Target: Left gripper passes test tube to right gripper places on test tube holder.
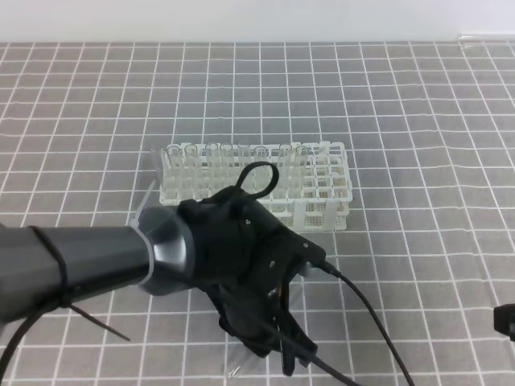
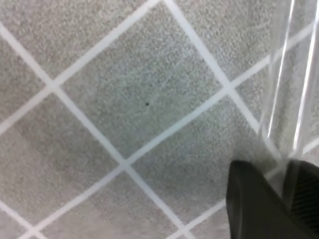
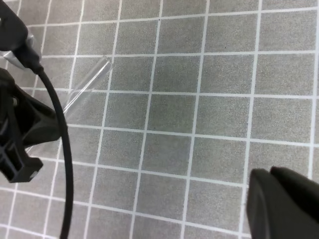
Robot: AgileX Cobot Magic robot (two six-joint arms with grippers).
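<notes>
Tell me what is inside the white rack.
The rack holds several clear tubes standing in its back row, on the left side. Its right and front holes look empty. The left gripper and its arm cover the rack's front left part, so those holes cannot be checked.

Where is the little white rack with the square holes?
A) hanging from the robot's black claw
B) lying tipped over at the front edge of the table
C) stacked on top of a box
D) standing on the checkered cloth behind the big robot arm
D: in the high view the white rack stands upright on the checkered cloth, just behind the robot arm, and no claw touches it.
</notes>
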